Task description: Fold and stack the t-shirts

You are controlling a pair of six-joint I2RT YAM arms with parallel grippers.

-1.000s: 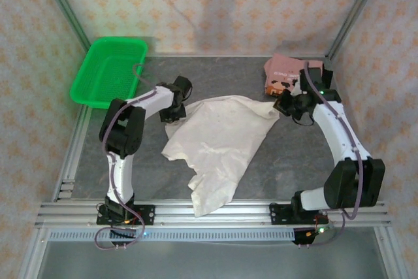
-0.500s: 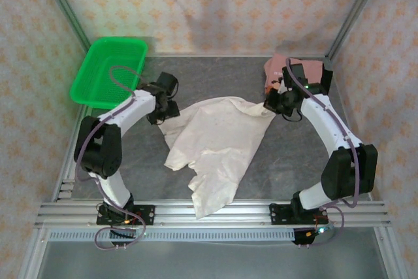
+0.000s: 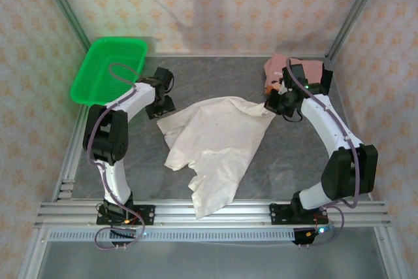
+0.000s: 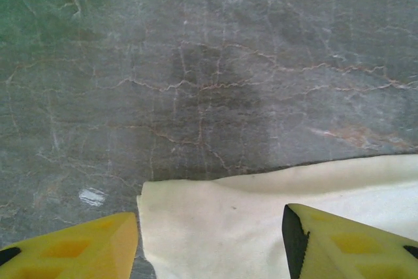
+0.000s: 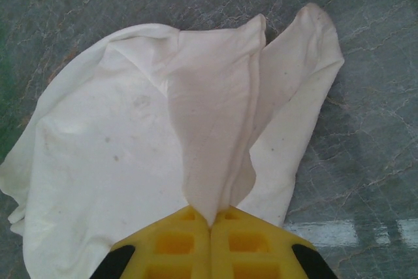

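Note:
The large cream-white t-shirt (image 3: 215, 142) lies crumpled and spread across the middle of the table. My right gripper (image 3: 274, 104) is shut on a raised fold of the cream-white t-shirt (image 5: 196, 115), pinched at the fingertips (image 5: 210, 223). My left gripper (image 3: 160, 107) stands open low over the shirt's back-left corner (image 4: 215, 227), its yellow fingers (image 4: 78, 249) on either side of the cloth and not closed on it. The dusty-pink printed t-shirt (image 3: 307, 70) lies at the back right, partly behind the right arm. The black tee shows beside the dusty-pink one.
A green plastic mesh basket (image 3: 108, 70) sits at the back left, close behind the left arm. Bare grey marbled tabletop (image 3: 215, 76) runs behind the shirt and along its right side. The shirt's near end hangs over the metal front rail (image 3: 209, 210).
The left gripper has moved toward the back left, and the shirt's left corner now lies further out that way. The right gripper has shifted slightly back and left, still holding its fold.

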